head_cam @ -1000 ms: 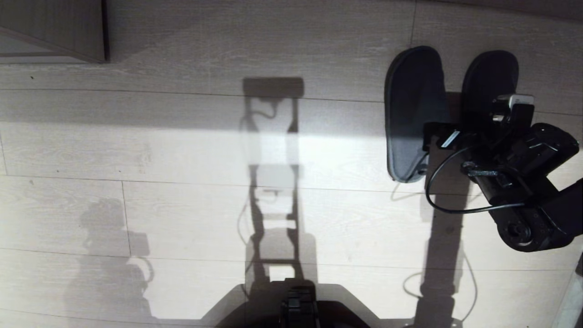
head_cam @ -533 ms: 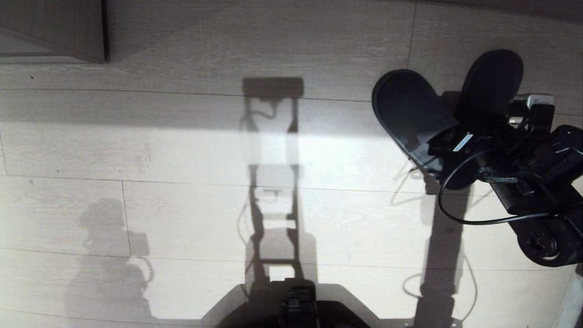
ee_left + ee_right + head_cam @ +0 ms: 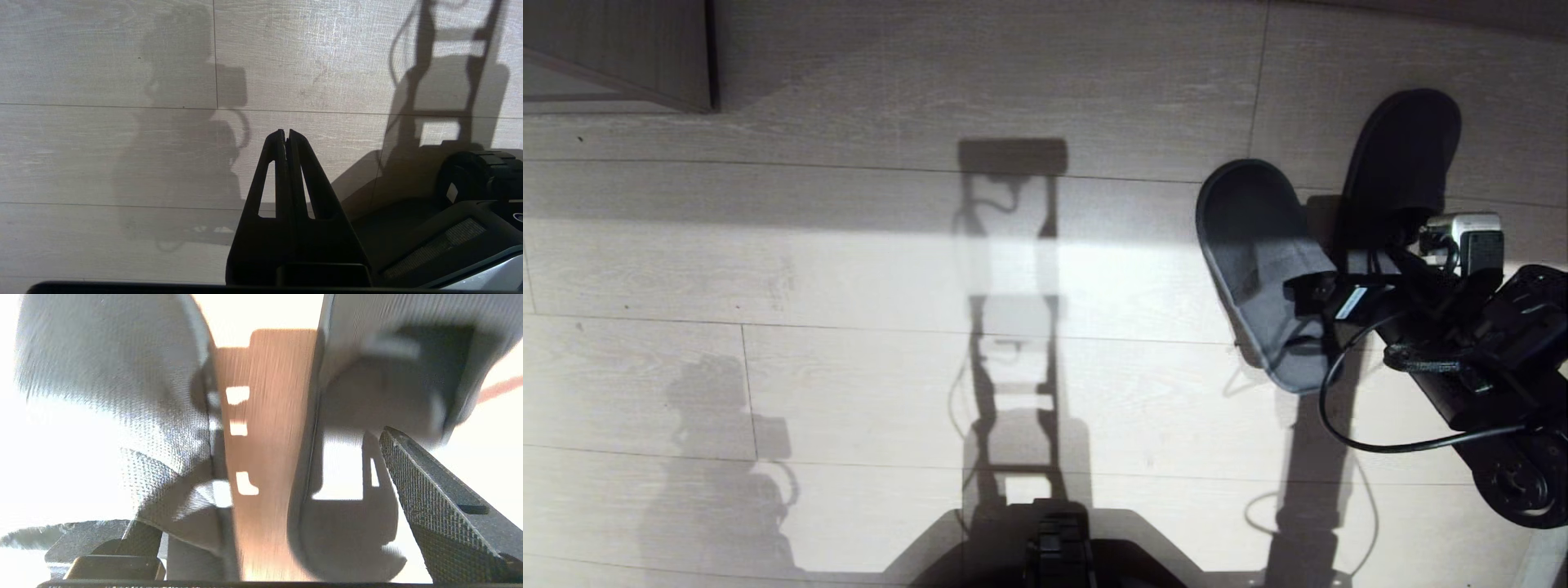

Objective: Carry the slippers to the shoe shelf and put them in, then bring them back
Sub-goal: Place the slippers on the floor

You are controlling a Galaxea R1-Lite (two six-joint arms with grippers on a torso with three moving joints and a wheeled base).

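Two black open-toe slide slippers (image 3: pixel 1262 261) lie on the pale wood-plank floor (image 3: pixel 849 269) at my right. My right end effector (image 3: pixel 1368 282) now gapes wide, gripping nothing; a second ago it tipped up only the left one. My left end effector (image 3: pixel 286 139) hangs shut.

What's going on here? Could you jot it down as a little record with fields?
Slippers: black pair on the pale wood floor, the left one angled, the right one straighter.
Right gripper: open, low, at the slippers' near ends.
Left gripper: shut, parked over bare floor.
Shoe shelf: a corner shows, far left.
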